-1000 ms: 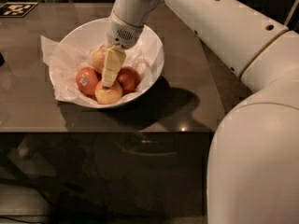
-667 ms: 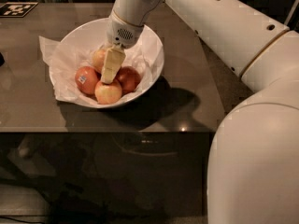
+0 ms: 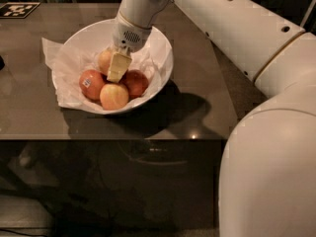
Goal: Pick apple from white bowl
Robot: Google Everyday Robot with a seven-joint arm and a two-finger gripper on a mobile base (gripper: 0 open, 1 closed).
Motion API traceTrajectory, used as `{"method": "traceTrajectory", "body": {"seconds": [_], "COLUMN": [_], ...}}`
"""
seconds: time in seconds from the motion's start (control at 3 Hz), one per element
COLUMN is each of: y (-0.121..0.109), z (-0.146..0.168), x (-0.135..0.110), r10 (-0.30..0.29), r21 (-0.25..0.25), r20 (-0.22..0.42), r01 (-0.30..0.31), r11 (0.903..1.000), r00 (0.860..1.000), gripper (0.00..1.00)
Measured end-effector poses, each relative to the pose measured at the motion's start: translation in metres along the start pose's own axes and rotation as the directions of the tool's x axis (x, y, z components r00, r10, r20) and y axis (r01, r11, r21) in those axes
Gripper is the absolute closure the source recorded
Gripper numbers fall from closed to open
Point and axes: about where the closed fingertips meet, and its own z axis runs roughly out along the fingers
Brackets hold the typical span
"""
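Observation:
The white bowl (image 3: 158, 43), lined with crinkled white paper, stands on the dark table and holds several apples. The golden-orange apple (image 3: 103, 60) lies at the back of the bowl, partly hidden by my gripper. A red apple with a white sticker (image 3: 91, 84) lies front left, a paler yellow-pink apple (image 3: 114, 97) at the front, and another red apple (image 3: 136, 83) to the right. My gripper (image 3: 118, 67) reaches down into the bowl, right beside the golden-orange apple and above the others.
The table (image 3: 197, 107) has its front edge just below the bowl. A black-and-white marker tag (image 3: 17, 9) lies at the back left. My white arm (image 3: 237, 28) crosses above the table's right side.
My gripper has stayed in place inside the bowl. The apples and the bowl have not moved.

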Motion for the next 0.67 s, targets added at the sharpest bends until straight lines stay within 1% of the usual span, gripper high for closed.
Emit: {"method": "traceTrajectory", "body": {"seconds": [0.33,0.67], "y": [0.009,0.028], "z": [-0.016,-0.04], "x": [-0.008,-0.024], "r10": [-0.004,-0.008], "r21": [0.05,0.128], "r20": [-0.019,-0.061], "r01": [0.005,0.016], "r11": [0.9987,0.9917], "r00": [1.0,0.998], "gripper": [1.0,1.0]}}
